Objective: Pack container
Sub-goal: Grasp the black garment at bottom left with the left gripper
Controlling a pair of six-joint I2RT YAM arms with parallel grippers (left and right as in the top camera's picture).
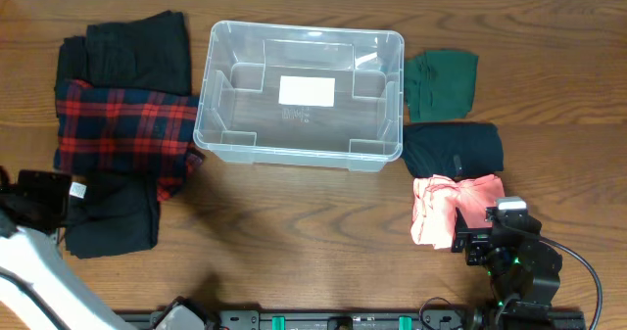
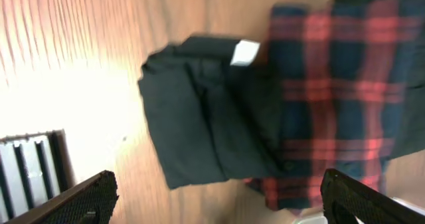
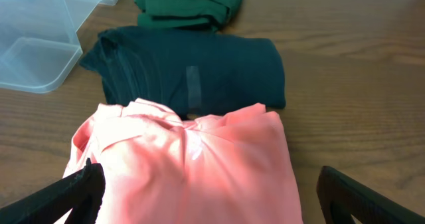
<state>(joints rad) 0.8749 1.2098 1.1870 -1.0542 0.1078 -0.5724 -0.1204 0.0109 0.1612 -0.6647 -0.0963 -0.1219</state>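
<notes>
Ahead of wide, empty right fingers [image 3: 66,197]: folded pink cloth garment [image 3: 192,157]; left fingers [image 2: 80,201], equally wide, face folded black cloth garment [image 2: 199,124]. Clear rectangular plastic container [image 1: 294,155] sits beyond, between both, likely so either arm reaches.

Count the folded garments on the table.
6. Left of the container: far black one, plaid one, near black one. Right of it: green, dark teal, pink, far to near. More could lie hidden under these.

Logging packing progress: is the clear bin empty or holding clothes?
Empty: the container shows only its white label on the bottom, no clothing inside.
</notes>
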